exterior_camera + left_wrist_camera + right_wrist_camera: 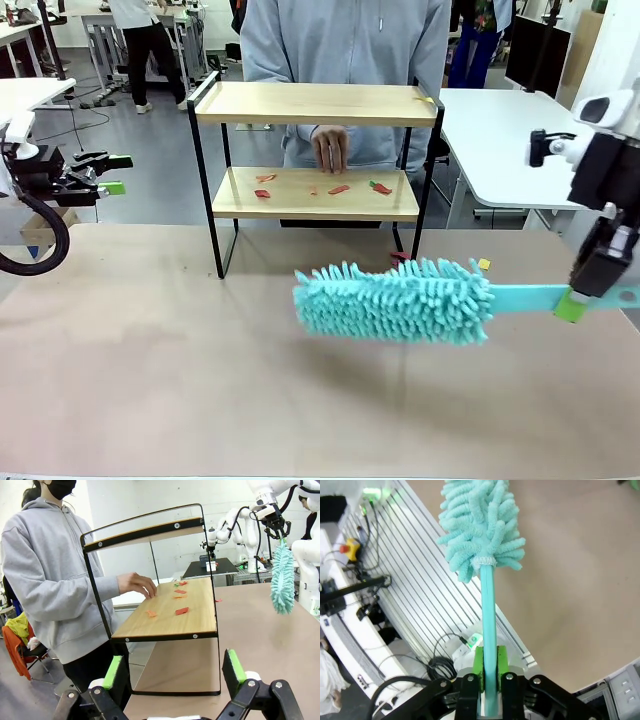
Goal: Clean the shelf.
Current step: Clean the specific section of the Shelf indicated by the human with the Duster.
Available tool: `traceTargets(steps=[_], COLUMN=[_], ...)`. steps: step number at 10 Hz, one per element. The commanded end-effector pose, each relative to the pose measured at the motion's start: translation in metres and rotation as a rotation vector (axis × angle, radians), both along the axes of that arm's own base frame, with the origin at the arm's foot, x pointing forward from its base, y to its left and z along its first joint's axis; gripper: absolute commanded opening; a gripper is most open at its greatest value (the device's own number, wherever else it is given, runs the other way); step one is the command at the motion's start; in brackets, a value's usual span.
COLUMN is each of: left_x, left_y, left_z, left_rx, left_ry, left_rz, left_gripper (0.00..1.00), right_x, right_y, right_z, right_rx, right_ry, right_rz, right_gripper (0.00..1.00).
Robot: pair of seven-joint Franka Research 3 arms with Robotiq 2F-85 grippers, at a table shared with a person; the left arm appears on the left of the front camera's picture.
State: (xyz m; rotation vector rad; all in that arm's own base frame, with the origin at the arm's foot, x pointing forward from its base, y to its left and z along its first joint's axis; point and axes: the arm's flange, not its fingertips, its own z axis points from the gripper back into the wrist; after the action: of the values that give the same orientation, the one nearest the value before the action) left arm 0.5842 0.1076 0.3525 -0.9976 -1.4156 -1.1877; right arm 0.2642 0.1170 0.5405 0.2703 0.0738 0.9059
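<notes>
Clearly the right jaws are clamped on the stiff handle of the duster (pixel 395 300), its fluffy head soft and light; the left jaws stand apart, empty. The shelf (pixel 315 103) stands beyond both, likely light and tippy, best steadied by its black frame.

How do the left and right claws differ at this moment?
The left claw is open and empty; the right claw is shut on the handle of the duster. The left claw faces the shelf from the left side of the table; the right claw is at the right side, holding the duster above the table. Both have black fingers with green pads.
</notes>
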Motion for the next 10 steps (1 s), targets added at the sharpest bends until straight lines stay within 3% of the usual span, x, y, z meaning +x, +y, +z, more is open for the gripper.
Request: traceTargets(steps=[1,2,3,6,8,9,10], left_x=[-0.003,-0.003,-0.003,-0.003,-0.003,-0.003,-0.003], left_y=[0.0,0.0,0.0,0.0,0.0,0.0,0.0], left_z=[0.003,0.003,0.003,0.003,0.003,0.003,0.003], left_rx=[-0.003,-0.003,-0.003,-0.003,-0.003,-0.003,-0.003], left_ry=[-0.004,-0.004,-0.004,-0.004,-0.004,-0.004,-0.004], left_rz=[0.002,0.002,0.002,0.002,0.002,0.002,0.002], left_gripper=[1.0,1.0,1.0,1.0,1.0,1.0,1.0], right_x=[-0.005,-0.009,-0.009,-0.008,0.007,-0.005,-0.005], right_y=[0.034,0.047,0.061,0.115,0.147,0.123,0.123], right_z=[0.011,0.016,0.019,0.022,0.019,0.022,0.022], right_rx=[0.074,0.096,0.137,0.211,0.209,0.217,0.217], right_ry=[-0.075,-0.097,-0.064,-0.161,-0.208,-0.155,-0.155], right_rz=[-0.08,-0.122,-0.215,-0.418,-0.431,-0.422,-0.422], right_gripper=[0.13,0.13,0.13,0.13,0.13,0.13,0.13])
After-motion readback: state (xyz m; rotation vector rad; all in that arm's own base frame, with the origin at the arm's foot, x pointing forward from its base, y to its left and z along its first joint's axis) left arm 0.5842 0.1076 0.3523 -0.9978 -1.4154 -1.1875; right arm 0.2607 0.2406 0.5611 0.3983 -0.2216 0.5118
